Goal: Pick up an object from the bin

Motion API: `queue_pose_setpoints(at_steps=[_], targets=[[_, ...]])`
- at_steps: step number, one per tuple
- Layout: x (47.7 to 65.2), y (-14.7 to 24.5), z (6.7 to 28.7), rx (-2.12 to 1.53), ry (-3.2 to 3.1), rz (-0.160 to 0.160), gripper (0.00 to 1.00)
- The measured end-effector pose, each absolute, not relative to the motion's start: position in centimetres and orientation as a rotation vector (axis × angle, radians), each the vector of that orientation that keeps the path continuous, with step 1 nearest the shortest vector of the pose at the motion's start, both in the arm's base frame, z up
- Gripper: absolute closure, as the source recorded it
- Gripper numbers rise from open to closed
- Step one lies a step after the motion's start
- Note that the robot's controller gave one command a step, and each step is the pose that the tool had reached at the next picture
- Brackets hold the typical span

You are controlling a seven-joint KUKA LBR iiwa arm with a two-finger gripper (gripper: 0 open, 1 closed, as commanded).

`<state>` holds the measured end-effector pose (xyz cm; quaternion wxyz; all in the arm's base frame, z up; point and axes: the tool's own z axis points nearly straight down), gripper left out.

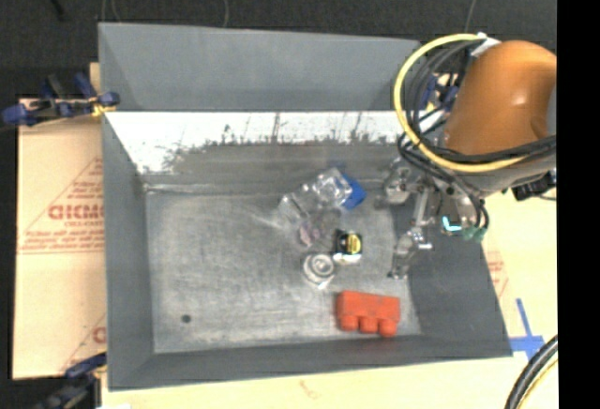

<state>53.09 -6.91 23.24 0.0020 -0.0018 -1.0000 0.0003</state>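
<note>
My gripper (401,227) hangs at the right side of the bin, its metal fingers spread apart with nothing between them. Just left of it lies a small black and yellow thing (348,244). A small round silver piece (319,267) sits a little further left and lower. A red block with rounded lobes (368,312) rests on the floor below the gripper, near the front wall.
A clear crumpled plastic piece (312,198) with a blue thing (352,193) beside it lies toward the back, up and left of the gripper. The arm's orange cover and cables hang over the right wall. A tiny dark speck (185,319) sits front left.
</note>
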Motion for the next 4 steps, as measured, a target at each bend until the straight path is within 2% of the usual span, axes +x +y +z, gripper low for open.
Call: queue_pose_setpoints(at_steps=[1,2,3,4], targets=[[55.8,-2.6,11.6,0.237,-3.131,-0.001,0.00],[55.9,-2.1,7.4,0.152,-3.151,-0.004,0.00],[56.3,-2.2,7.9,0.157,-3.164,0.001,1.00],[56.5,-0.3,27.0,0.503,-3.114,0.004,1.00]])
